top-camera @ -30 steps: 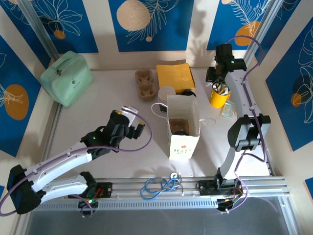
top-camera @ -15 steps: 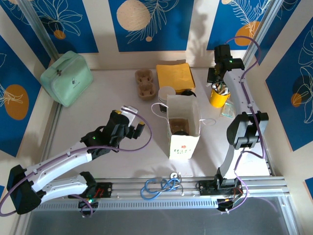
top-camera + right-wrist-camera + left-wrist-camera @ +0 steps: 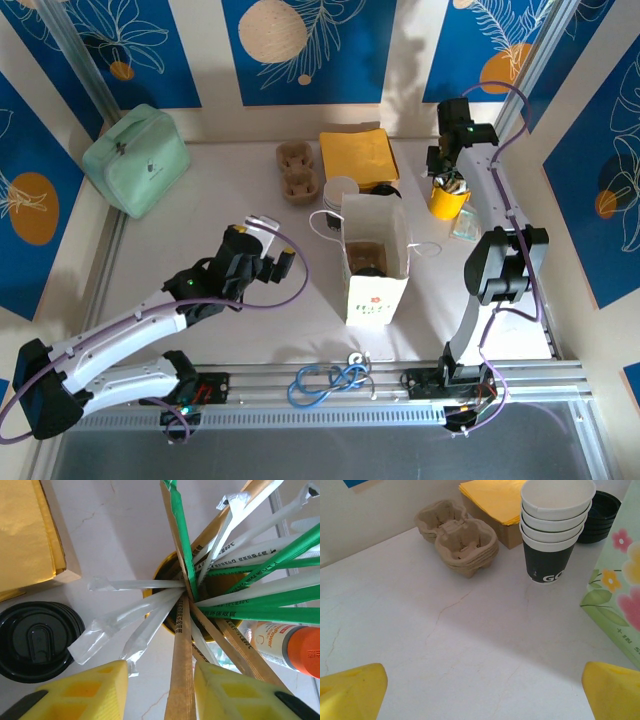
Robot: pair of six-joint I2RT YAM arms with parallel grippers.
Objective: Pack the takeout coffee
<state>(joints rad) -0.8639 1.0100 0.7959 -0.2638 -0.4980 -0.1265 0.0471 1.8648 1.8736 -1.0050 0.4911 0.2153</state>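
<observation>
- Paper bag: white, floral print, upright, open top, mid tabletop.
- Paper cups: nested stack, black-and-white, just behind bag.
- Pulp carriers: moulded, stacked, behind-left of bag.
- Left end effector: spread wide, empty, left of bag.
- Right end effector: part-open, straddling brown paper-wrapped straw in yellow holder, behind-right of bag. Moved nearer holder since earlier frame.
</observation>
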